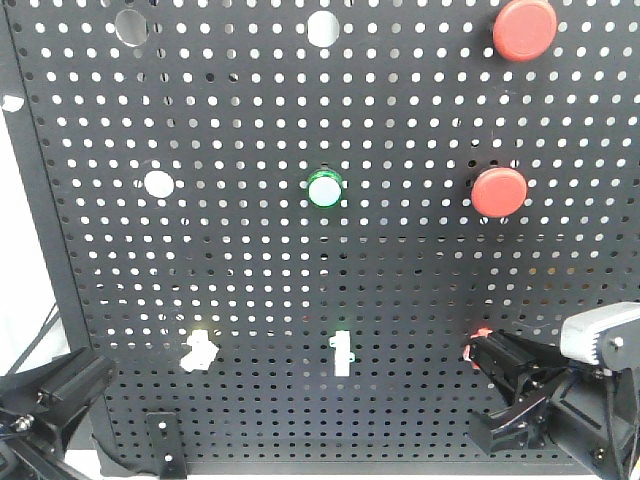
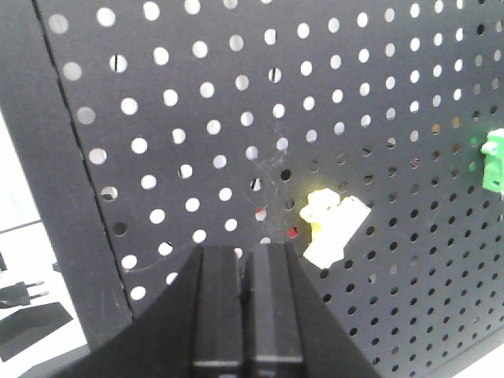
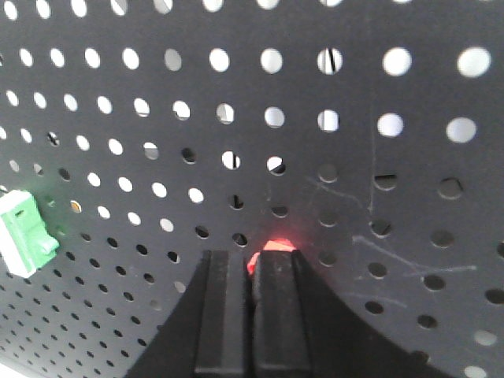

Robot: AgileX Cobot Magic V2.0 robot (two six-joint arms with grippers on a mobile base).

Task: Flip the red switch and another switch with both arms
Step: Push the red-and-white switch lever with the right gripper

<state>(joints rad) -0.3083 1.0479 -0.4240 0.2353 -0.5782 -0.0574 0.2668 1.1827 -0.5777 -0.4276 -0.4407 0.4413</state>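
The black pegboard (image 1: 250, 120) carries a green round button (image 1: 325, 188), two red push buttons (image 1: 499, 191) (image 1: 524, 29) right of it, and below it a pale-yellow switch (image 1: 200, 348), a green-and-white toggle (image 1: 341, 352) and the red switch (image 1: 479, 338).

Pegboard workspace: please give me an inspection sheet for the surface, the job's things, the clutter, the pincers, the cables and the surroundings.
Surface: black perforated pegboard, upright.
Job's things: small red toggle switch at the tips of the right pincer; small pale-yellow toggle switch apart from the left pincer, untouched.
Clutter: large round red push buttons, two; round green button; green-and-white upright toggle.
Pincers: both shut.
Cables: black plug lying left of the board.
Surroundings: white background; nothing else seen.
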